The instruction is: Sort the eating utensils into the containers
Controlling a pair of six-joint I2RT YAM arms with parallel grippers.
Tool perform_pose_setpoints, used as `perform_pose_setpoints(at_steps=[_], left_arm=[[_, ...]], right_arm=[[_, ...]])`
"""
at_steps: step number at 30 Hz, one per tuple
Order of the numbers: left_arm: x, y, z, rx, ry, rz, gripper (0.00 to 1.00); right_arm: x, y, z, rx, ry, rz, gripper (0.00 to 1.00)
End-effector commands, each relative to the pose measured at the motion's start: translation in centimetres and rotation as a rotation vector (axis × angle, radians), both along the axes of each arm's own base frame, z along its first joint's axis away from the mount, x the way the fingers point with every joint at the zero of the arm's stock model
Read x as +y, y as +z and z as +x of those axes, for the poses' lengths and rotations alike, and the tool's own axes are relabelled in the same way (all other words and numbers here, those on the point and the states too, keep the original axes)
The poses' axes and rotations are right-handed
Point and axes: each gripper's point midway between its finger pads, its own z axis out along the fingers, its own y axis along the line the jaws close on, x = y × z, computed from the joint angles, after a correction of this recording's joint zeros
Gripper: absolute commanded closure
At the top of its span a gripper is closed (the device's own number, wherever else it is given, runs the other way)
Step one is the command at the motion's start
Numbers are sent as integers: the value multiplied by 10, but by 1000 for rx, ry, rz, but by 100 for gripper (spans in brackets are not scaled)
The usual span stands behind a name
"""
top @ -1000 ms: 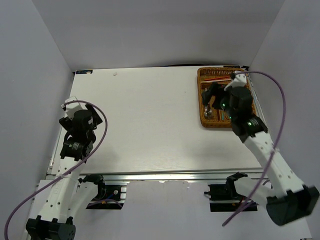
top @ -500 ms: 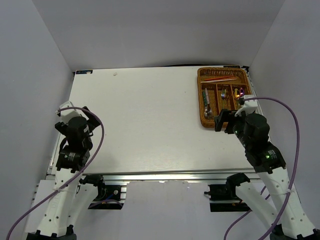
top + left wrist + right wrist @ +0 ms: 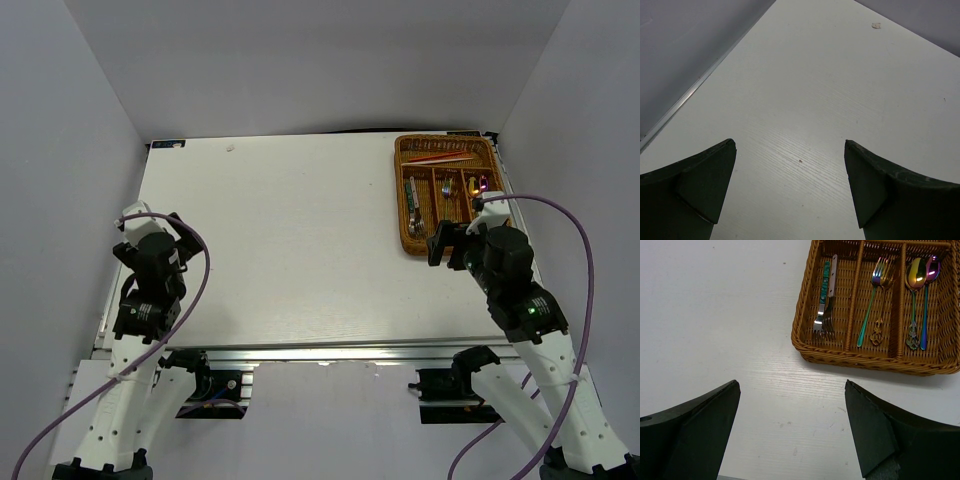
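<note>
The brown wicker tray (image 3: 398, 205) lies at the table's back right. In the right wrist view, its near rim (image 3: 875, 362) fronts three long slots. The left slot holds a teal-handled fork (image 3: 825, 287) beside a white-handled fork (image 3: 830, 300). Two forks (image 3: 875, 305) lie in the middle slot and two iridescent spoons (image 3: 918, 277) in the right one. Red chopsticks (image 3: 440, 157) lie in the crosswise slot. My right gripper (image 3: 450, 240) (image 3: 790, 390) hangs open just in front of the tray, holding nothing. Over bare table at the left, my left gripper (image 3: 150, 232) (image 3: 790, 150) is open and empty.
A small white scrap (image 3: 875, 25) (image 3: 231, 148) lies near the back edge. The table's left edge (image 3: 685, 100) runs along a grey wall. A blue label (image 3: 168, 144) marks the back left corner. Purple cables loop off both arms.
My right gripper has drawn back from over the tray to just in front of it, uncovering the slots. The left arm has pulled back slightly toward the near left edge.
</note>
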Motion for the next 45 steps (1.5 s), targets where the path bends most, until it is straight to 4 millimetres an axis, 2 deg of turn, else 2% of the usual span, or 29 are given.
perform_pose_setpoints(at_steps=[1,5,12,19,30,37,45], left_arm=[[-2,-2,1,-6,-12,-5,2],[-2,-2,1,-10,-12,-8,2],[-2,-3,1,-8,-15,-8,2],[-4,-5,2,-5,-24,-13,2],[-3,-4,1,-7,-18,-13,2],[0,-3,-1,-12,0,-13,2],[1,-2,-2,-14,13,-13,2]], right_arm=[[1,8,5,-44,-3,9,11],[1,3,6,-26,-7,10,11],[-2,5,8,-33,-29,5,11],[-2,-8,10,-7,-44,9,11],[-3,-9,13,-13,-62,21,11],[-15,-16,6,-8,-115,12,11],[-22,-12,-5,-58,-126,20,11]])
